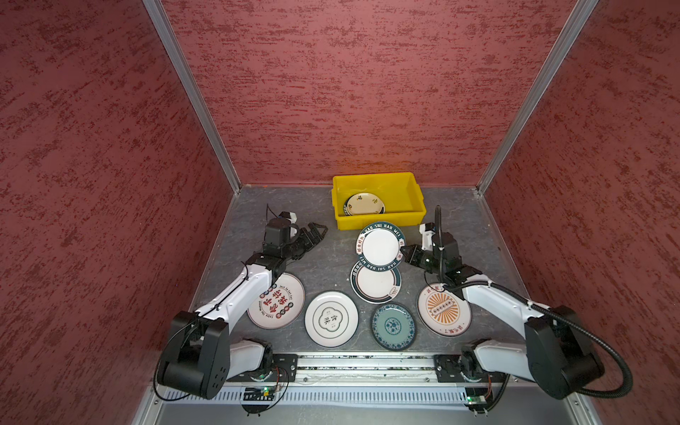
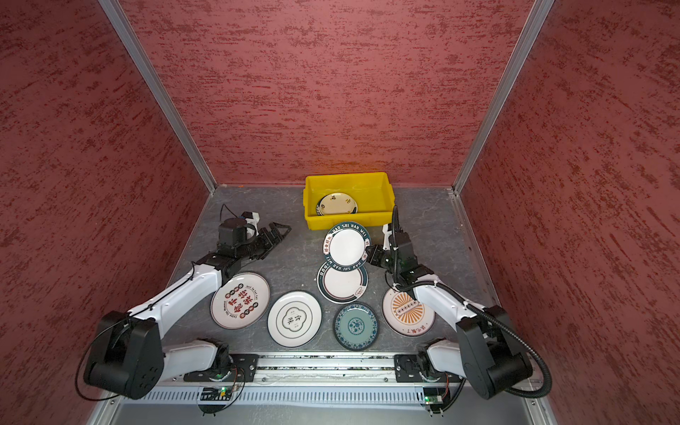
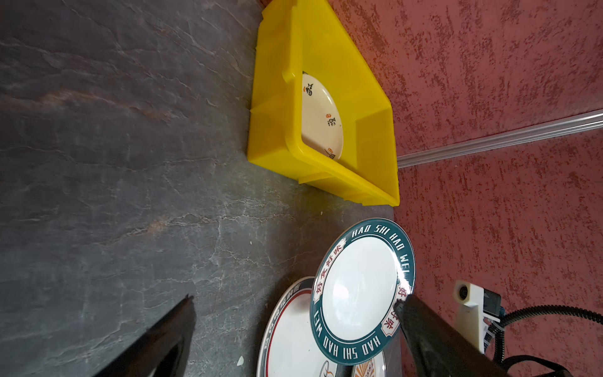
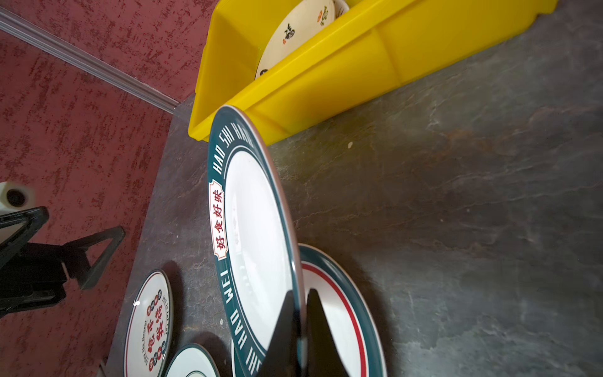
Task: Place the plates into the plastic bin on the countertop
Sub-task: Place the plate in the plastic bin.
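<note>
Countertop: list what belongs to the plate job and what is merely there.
Job: yellow bin; cream plate inside it; lettered plate in the right tool; striped plate; red-print plate; emblem plate; teal plate; orange plate.
Merely there: red walls; front rail.

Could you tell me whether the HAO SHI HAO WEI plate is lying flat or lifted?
Lifted and tilted: the right gripper holds the lettered plate by its rim, above the red-striped plate.

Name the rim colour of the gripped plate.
Dark teal, white lettering; plate clearest in left wrist view.
</note>
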### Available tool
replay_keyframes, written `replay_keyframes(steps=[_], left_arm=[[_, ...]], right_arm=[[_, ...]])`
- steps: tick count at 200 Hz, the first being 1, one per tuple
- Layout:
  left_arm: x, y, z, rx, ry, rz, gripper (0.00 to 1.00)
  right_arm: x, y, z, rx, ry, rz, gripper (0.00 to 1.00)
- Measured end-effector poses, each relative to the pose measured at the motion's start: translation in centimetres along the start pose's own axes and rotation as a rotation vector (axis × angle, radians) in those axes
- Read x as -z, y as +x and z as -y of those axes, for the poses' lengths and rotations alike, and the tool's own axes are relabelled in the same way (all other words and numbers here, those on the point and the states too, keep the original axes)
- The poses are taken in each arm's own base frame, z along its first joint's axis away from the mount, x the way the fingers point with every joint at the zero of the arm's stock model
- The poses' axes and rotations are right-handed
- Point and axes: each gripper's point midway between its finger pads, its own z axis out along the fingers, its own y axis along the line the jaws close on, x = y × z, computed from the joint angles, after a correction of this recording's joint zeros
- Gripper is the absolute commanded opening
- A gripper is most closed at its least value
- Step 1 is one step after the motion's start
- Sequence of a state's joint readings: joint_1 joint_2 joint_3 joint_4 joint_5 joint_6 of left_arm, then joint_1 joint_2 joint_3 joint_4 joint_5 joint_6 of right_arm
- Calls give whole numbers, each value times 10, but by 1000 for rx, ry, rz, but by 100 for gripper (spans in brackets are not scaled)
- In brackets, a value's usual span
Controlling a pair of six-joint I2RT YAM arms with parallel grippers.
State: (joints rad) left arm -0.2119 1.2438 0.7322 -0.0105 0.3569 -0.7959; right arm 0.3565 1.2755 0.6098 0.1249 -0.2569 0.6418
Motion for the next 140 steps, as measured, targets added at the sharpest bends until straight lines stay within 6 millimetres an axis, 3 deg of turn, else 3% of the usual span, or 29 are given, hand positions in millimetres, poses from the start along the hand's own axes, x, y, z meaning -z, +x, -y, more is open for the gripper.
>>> replay_keyframes(steps=[57,105,140], left_arm=[[19,-9,-14,27,-25,46,99],[36,-11,-26,41,-61,76,99],[48,-12,-24,31,-67,95,99]], right_arm=[[-2,-41,-25,41,-8,65,0],[-12,-94,-50,79,7,160,0],[-33,-137,-60,115,58,223,0]])
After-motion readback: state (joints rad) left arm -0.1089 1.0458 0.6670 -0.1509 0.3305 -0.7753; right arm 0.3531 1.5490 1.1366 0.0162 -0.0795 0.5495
